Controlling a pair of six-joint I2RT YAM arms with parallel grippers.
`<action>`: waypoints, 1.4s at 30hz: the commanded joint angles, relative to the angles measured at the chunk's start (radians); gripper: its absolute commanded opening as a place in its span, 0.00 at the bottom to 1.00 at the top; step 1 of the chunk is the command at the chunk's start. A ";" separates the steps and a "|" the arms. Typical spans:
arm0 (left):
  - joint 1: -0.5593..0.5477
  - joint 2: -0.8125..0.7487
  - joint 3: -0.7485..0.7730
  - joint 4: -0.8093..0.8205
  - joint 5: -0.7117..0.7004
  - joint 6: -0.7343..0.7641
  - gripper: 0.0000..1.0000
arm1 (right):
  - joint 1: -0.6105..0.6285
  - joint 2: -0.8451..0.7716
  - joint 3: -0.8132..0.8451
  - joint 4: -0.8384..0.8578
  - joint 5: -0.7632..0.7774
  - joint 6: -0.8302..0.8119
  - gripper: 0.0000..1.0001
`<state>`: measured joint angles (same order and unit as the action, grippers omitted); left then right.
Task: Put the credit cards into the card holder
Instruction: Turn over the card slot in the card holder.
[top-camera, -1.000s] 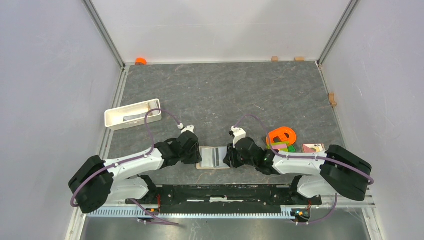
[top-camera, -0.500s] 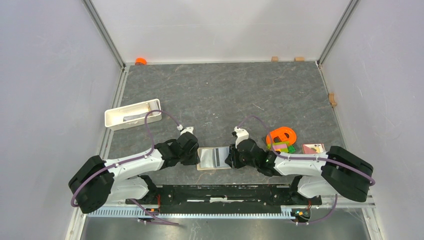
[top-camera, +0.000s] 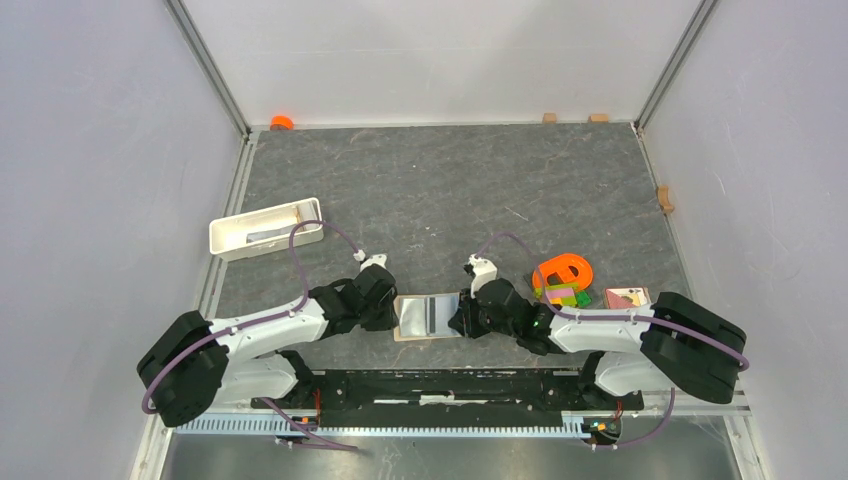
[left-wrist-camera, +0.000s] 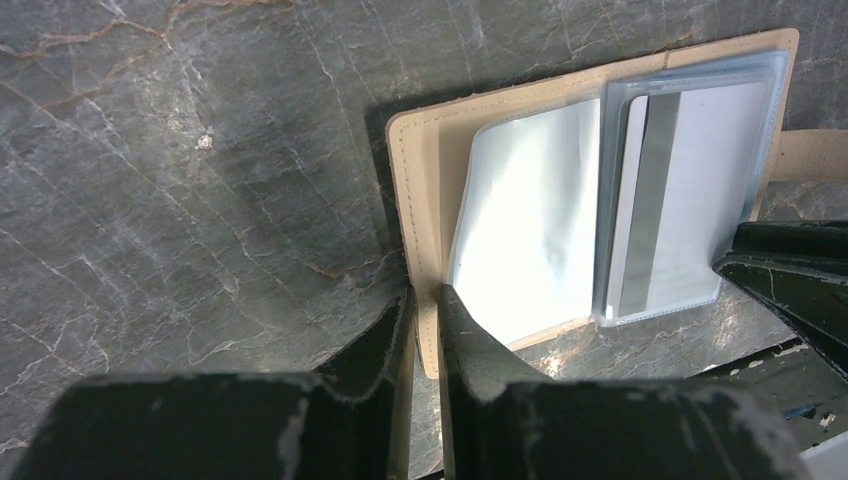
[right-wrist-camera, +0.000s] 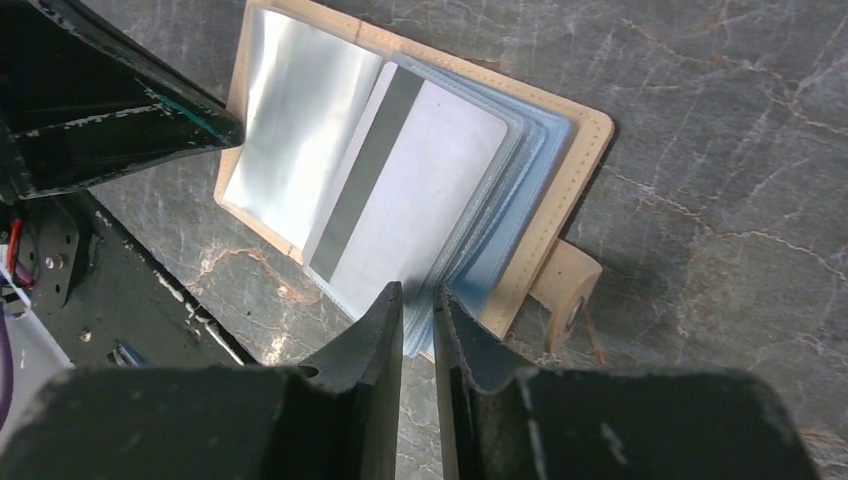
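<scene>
The beige-tan card holder (top-camera: 428, 316) lies open on the table between my two grippers. My left gripper (left-wrist-camera: 425, 300) is shut on the tan left cover edge (left-wrist-camera: 415, 200). My right gripper (right-wrist-camera: 418, 295) is shut on the near edge of the blue-grey see-through pockets (right-wrist-camera: 500, 230). The grey credit card with a dark stripe (right-wrist-camera: 420, 180) lies on the right half, and in the left wrist view (left-wrist-camera: 690, 200) it appears to sit inside a pocket. The snap tab (right-wrist-camera: 570, 290) sticks out beside my right fingers. A pale card with reddish print (top-camera: 627, 296) lies at the right. The blue card is out of view.
An orange ring-shaped toy with coloured bricks (top-camera: 563, 275) sits just beyond my right arm. A white tray (top-camera: 265, 228) stands at the back left. An orange cap (top-camera: 281, 122) lies at the far left corner. The black base rail (top-camera: 440, 385) runs along the near edge.
My right gripper has shifted slightly to the right at the holder's right edge. The pocket surface now looks brighter and the card's dark stripe still shows from above. The left arm has barely moved.
</scene>
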<state>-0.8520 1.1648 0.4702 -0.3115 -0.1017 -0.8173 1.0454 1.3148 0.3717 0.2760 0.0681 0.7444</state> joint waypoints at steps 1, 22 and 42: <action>0.004 0.012 0.002 0.063 0.022 -0.014 0.18 | 0.003 -0.017 0.006 0.114 -0.052 0.004 0.21; 0.002 0.032 -0.002 0.099 0.050 -0.013 0.16 | 0.027 0.004 0.028 0.240 -0.119 -0.038 0.19; 0.004 0.027 -0.012 0.119 0.057 -0.011 0.15 | 0.028 0.032 -0.004 0.299 -0.137 -0.028 0.06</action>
<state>-0.8467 1.1927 0.4622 -0.2325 -0.0494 -0.8173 1.0672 1.3266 0.3698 0.5301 -0.0605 0.7204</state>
